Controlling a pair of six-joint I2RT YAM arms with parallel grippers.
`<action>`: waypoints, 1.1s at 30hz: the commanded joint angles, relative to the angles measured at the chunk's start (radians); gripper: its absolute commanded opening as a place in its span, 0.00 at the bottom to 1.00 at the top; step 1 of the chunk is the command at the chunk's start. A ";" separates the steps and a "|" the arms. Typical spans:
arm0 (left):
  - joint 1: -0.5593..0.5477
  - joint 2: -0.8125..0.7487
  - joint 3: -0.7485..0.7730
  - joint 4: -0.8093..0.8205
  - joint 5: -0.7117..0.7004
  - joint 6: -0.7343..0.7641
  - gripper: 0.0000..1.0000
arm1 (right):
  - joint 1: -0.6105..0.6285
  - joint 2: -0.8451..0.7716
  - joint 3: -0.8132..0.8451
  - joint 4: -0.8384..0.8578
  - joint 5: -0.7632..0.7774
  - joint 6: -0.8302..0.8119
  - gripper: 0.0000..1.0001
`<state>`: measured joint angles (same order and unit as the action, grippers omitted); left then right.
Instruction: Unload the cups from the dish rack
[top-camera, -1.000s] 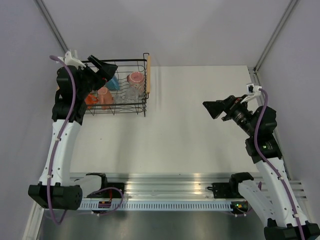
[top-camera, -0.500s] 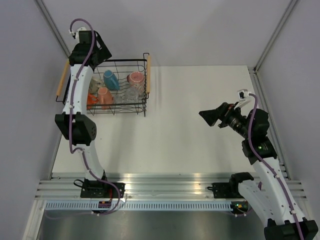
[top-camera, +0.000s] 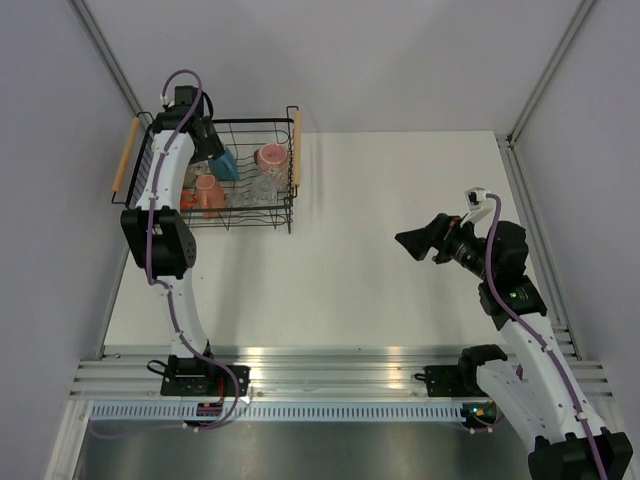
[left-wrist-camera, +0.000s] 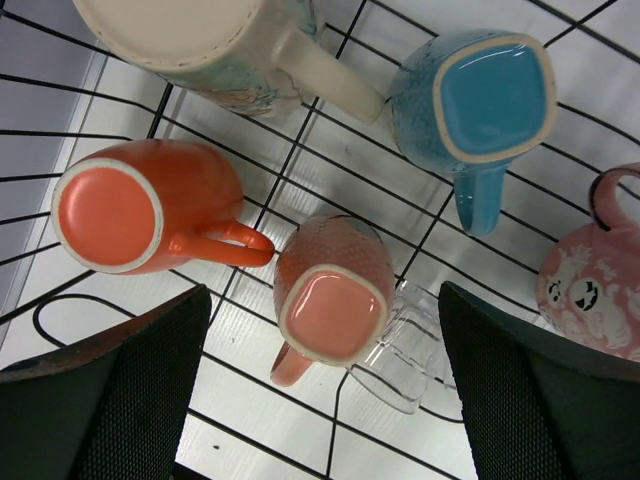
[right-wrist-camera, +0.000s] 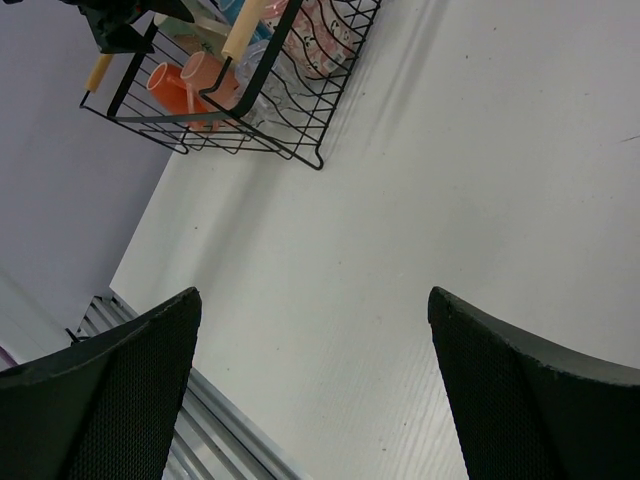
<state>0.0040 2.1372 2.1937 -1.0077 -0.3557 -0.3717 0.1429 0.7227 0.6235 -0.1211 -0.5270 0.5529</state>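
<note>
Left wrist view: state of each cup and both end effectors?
cream mug: bottom up
orange mug: bottom up
blue mug: bottom up
salmon cup: bottom up
clear glass: apparently on its side
pink patterned cup: pose unclear
left end effector: open, empty
right end effector: open, empty

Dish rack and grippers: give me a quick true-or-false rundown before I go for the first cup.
1. The left gripper hangs open over the dish rack, holding nothing. True.
2. The blue mug has its mouth facing up. False: its base faces up.
3. The right gripper holds a cup. False: it is open and empty, over the table, well away from the rack.
4. The orange mug is inside the rack. True.
</note>
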 joint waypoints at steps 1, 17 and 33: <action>0.028 0.021 -0.024 -0.015 0.050 0.063 0.98 | 0.003 0.010 -0.010 0.026 -0.018 -0.021 0.98; 0.044 0.075 -0.127 0.004 0.267 0.142 0.98 | 0.003 0.030 -0.024 0.035 -0.025 -0.027 0.98; 0.042 0.046 -0.207 0.017 0.219 0.132 0.68 | 0.004 0.021 -0.034 0.031 -0.004 -0.028 0.98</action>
<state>0.0456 2.2246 1.9953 -0.9928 -0.1280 -0.2600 0.1429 0.7540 0.5930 -0.1207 -0.5266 0.5415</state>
